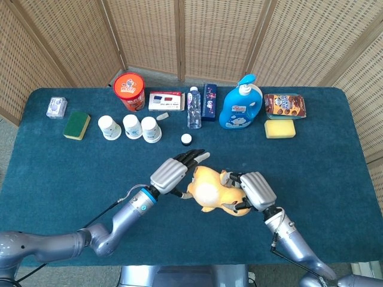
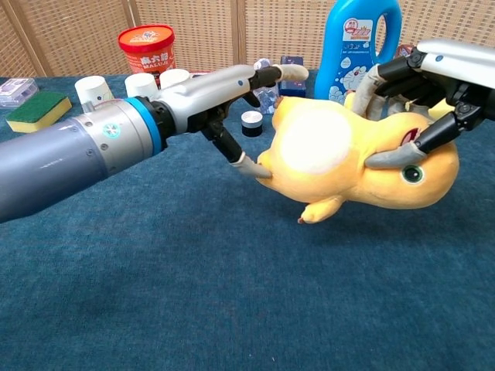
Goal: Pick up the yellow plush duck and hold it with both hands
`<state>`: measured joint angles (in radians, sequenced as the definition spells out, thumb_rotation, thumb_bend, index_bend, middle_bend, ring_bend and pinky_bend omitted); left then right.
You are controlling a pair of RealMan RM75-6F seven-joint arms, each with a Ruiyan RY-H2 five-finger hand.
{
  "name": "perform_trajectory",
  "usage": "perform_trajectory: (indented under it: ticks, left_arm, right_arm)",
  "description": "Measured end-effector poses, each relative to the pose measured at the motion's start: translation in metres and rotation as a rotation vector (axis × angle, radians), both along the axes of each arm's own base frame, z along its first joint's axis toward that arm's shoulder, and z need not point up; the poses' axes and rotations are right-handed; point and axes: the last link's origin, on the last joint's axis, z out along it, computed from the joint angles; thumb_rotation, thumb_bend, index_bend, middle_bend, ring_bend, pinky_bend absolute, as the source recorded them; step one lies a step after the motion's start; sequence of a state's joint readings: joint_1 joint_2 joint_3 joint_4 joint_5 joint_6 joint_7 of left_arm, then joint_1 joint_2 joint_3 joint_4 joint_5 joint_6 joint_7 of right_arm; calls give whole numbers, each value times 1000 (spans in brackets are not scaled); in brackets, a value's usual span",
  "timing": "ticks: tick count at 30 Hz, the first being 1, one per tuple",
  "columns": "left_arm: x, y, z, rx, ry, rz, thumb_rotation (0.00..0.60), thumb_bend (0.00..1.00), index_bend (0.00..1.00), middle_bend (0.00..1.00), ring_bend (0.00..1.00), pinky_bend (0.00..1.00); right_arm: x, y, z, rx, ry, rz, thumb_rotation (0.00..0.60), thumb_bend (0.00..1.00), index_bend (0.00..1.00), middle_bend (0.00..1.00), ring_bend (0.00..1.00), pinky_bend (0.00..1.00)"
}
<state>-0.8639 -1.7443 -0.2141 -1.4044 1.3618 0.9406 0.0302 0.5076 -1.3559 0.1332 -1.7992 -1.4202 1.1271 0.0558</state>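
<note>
Gripping the yellow plush duck at its head end, the right hand has fingers wrapped over and under the toy. Left hand is spread wide, one fingertip touching the duck's rear. Duck hangs clear above the blue table, white belly patch facing the chest camera; its far side is hidden

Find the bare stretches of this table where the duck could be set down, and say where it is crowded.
Bare cloth lies along the near edge of the table, left of the left hand, and on the far right, beyond the right hand gripping the yellow plush duck. The back row is crowded, from the green sponge and paper cups to the blue pump bottle and yellow sponge.
</note>
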Motion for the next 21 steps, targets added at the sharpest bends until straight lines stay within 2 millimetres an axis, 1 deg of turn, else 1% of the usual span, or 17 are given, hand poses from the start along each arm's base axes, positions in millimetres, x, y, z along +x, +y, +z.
perform_trajectory:
  ticks: [4, 10, 16, 19, 21]
  left_arm:
    - [-6, -3, 12, 17, 33, 1, 600, 8, 0, 0, 0, 92]
    - [-24, -3, 40, 61, 77, 36, 600, 8, 0, 0, 0, 63]
    - [-54, -2, 76, 102, 151, 88, 600, 7, 0, 0, 0, 24]
    - [-73, -3, 99, 142, 211, 122, 600, 7, 0, 0, 0, 22]
    - [-89, -6, 118, 178, 247, 160, 600, 7, 0, 0, 0, 22]
  right_arm:
    - [-3, -1, 3, -12, 6, -5, 600, 332, 750, 776, 623, 805]
    - [-9, -4, 9, -29, 7, -24, 600, 332, 751, 776, 623, 805]
    - [-16, -5, 14, -39, 12, -41, 600, 332, 752, 776, 623, 805]
    - [-18, -5, 16, -43, 16, -42, 600, 332, 752, 776, 623, 805]
    - [-18, -5, 17, -44, 14, -43, 600, 332, 752, 776, 623, 805]
